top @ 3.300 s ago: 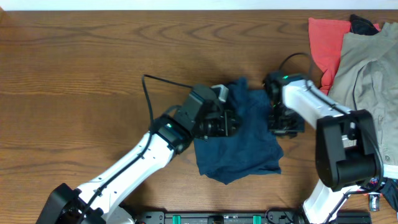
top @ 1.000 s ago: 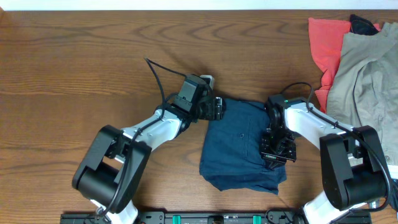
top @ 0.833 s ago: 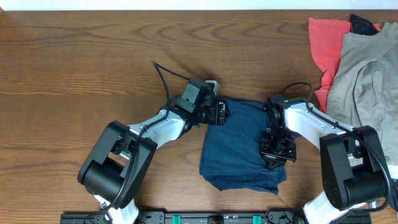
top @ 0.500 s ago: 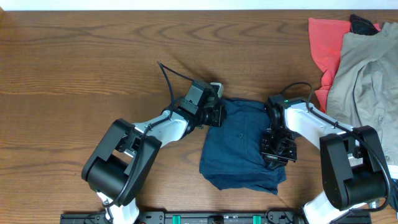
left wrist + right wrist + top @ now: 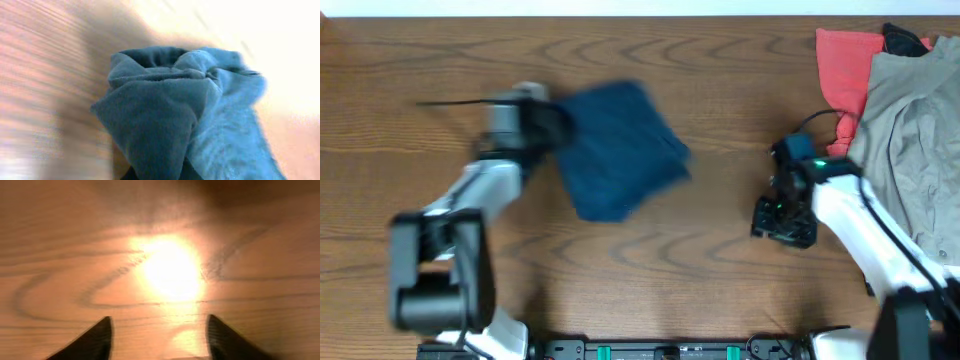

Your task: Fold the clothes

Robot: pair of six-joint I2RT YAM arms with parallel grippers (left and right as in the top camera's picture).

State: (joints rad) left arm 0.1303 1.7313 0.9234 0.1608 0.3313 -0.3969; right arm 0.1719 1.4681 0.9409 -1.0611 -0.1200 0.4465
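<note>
Navy shorts (image 5: 620,150) hang bunched and blurry, clamped by the left gripper (image 5: 548,122), toward the far edge of the desk (image 5: 670,270), left of centre. Right gripper (image 5: 783,224) sits near the right edge, fingers spread over bare wood, gripping nothing.

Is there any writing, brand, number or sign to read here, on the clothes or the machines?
None can be read. The navy shorts, coral-red cloth and khaki garment show no print or label. The left arm is blurred; the right arm bears no legible marking, only a green light.
</note>
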